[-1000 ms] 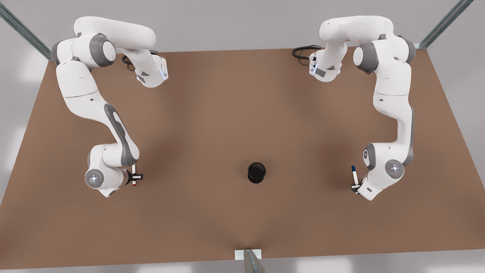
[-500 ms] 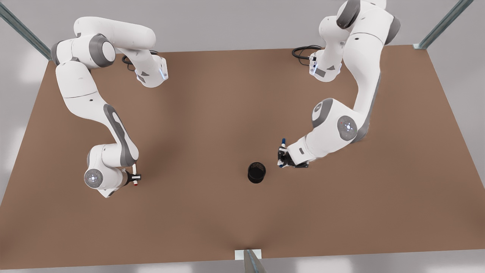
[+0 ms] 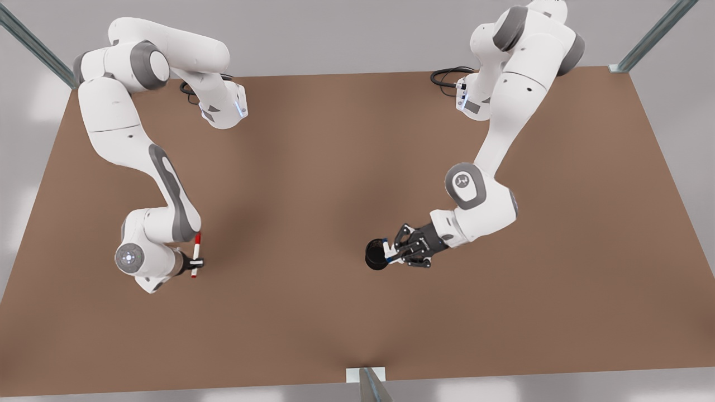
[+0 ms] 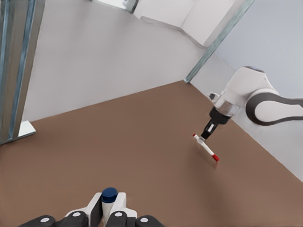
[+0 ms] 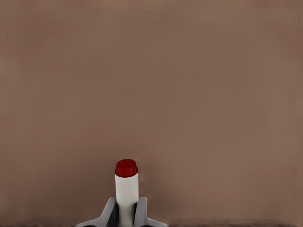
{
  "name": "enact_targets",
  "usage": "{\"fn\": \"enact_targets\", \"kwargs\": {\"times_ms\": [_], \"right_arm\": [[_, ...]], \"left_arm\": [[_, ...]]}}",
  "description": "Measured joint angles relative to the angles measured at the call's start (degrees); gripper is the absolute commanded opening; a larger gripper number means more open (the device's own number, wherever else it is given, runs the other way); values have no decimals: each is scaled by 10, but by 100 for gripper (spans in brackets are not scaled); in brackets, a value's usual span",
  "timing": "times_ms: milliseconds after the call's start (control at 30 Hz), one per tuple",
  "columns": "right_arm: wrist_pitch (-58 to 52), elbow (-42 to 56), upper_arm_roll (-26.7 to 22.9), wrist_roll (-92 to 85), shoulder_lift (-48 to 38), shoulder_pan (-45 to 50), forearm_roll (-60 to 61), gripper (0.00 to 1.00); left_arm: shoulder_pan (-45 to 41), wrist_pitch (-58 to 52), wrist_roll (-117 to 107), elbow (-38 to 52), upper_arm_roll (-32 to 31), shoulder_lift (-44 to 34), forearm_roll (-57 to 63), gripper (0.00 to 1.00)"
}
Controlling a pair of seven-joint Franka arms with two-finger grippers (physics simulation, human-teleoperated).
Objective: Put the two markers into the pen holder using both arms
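Blue marker [image 3: 391,255] mostly hidden by left end effector [image 3: 397,251].

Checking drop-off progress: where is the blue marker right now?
The blue marker is in the left gripper, at the pen holder's rim, just right of centre in the front view.

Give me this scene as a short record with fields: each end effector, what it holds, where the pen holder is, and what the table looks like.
left end effector: shut on the blue marker, right beside the pen holder's rim, on the front view's right
right end effector: shut on the red marker, far off on the front view's left
pen holder: black cup, upright near the table's middle
blue marker in holder: cannot tell
table: brown
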Motion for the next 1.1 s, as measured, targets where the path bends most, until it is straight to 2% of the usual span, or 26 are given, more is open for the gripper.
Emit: {"fn": "enact_targets", "kwargs": {"times_ms": [200,367,400,433,467,567,600,667,800,867,900,1000,1100], "right_arm": [[-20,8,50,-4,-80,0,2,25],[-27,8,89,-6,-115,0,5,25],[-28,7,93,-6,-118,0,5,25],[-29,8,96,-6,-119,0,5,25],[-29,8,99,-6,-120,0,6,25],[-30,8,104,-7,-121,0,6,25],[-30,8,105,-7,-121,0,6,25],[-30,9,109,-7,-123,-1,9,25],[-29,16,121,-8,-124,-1,13,25],[-28,27,138,-8,-124,-1,14,25],[-26,34,151,-8,-124,0,14,25],[-8,42,181,-8,-124,1,22,25],[29,41,198,-9,-116,16,26,25]], "left_arm": [[-29,44,209,-30,0,19,-124,21],[-30,60,356,-48,0,20,-170,23],[-30,62,384,-55,-1,22,-178,29],[-31,62,412,-64,-1,24,-191,55],[-32,60,438,-74,-5,26,-201,98],[-5,37,503,-103,-9,0,-211,100],[24,18,516,-108,-9,-16,-188,100],[109,-46,508,-64,-7,-40,-51,100],[159,-229,354,92,-3,-90,377,100],[170,-330,248,125,0,-135,536,100],[176,-373,197,130,2,-157,586,100],[118,-462,63,85,117,-236,634,100],[106,-508,-50,81,142,-222,651,100]]}}
